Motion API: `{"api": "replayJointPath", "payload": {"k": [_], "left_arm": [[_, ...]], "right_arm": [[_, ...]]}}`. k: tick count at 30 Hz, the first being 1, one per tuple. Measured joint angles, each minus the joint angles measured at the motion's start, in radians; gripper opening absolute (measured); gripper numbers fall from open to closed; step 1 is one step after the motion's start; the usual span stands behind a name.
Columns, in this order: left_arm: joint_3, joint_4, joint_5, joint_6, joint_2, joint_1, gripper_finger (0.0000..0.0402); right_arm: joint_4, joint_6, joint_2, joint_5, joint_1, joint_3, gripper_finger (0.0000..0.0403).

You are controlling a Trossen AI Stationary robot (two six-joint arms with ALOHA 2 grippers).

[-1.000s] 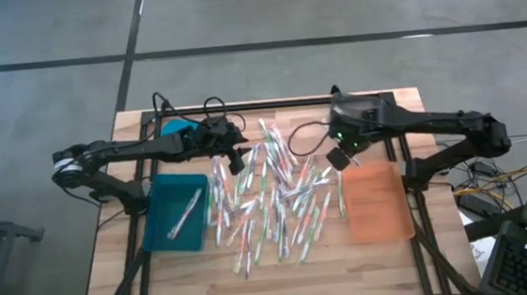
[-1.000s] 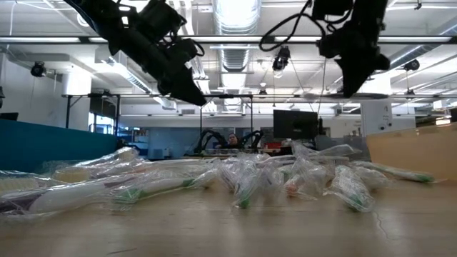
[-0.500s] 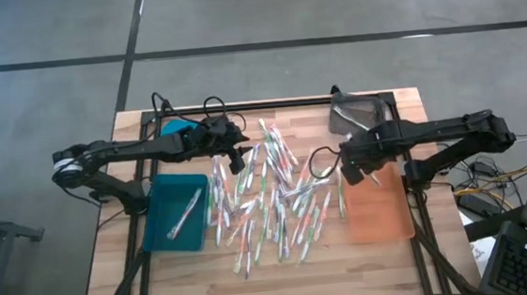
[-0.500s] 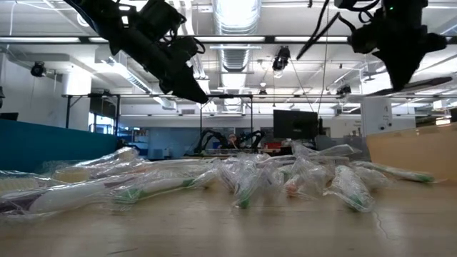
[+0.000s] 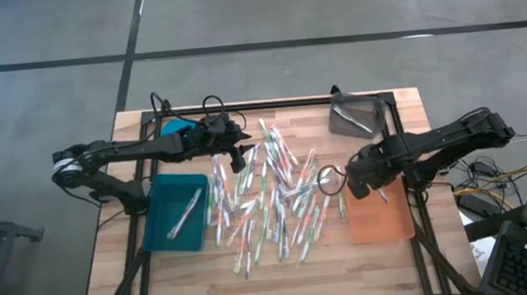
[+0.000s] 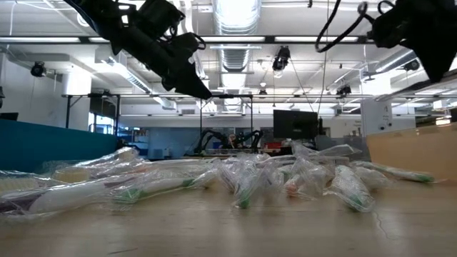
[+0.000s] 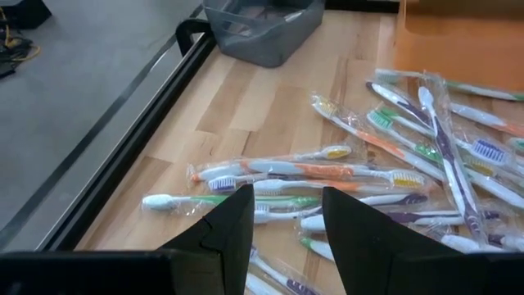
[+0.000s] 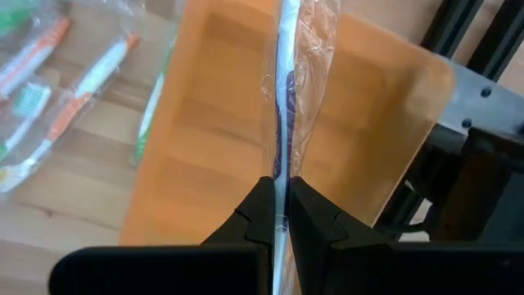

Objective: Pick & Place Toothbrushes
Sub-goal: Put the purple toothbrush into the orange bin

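Plastic-wrapped toothbrush is clamped between the right gripper's jaws above the orange tray, at the table's three o'clock. Slippage from the slick wrapper is risked. Left gripper hovers with jaws apart over the pile.

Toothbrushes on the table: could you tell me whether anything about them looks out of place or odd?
The toothbrushes lie in a loose, crisscrossed pile mid-table, between the teal tray and the orange tray, which looks empty. One wrapped toothbrush hangs from the shut right gripper above the orange tray. Nothing looks damaged.
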Motion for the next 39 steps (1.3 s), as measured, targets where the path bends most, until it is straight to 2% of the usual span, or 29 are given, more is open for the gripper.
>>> {"api": "replayJointPath", "payload": {"k": [9, 20, 24, 32, 39], "left_arm": [[0.000, 0.029, 0.001, 0.000, 0.000, 0.000, 0.0151], [0.000, 0.069, 0.001, -0.005, 0.000, 0.000, 0.0151], [0.000, 0.080, 0.001, -0.005, 0.000, 0.000, 0.0151], [0.000, 0.095, 0.001, 0.029, 0.000, 0.000, 0.0151], [0.000, 0.105, 0.000, 0.036, 0.000, 0.000, 0.0151]], "right_arm": [[-0.037, 0.172, 0.001, 0.001, 0.160, -0.017, 0.0014], [-0.003, 0.484, 0.002, -0.001, 0.354, -0.158, 0.0014], [0.064, 0.550, 0.002, 0.000, 0.376, -0.214, 0.0016], [0.217, 0.584, 0.002, 0.001, 0.378, -0.346, 0.0017], [0.239, 0.591, 0.026, 0.002, 0.378, -0.353, 0.0018]]}}
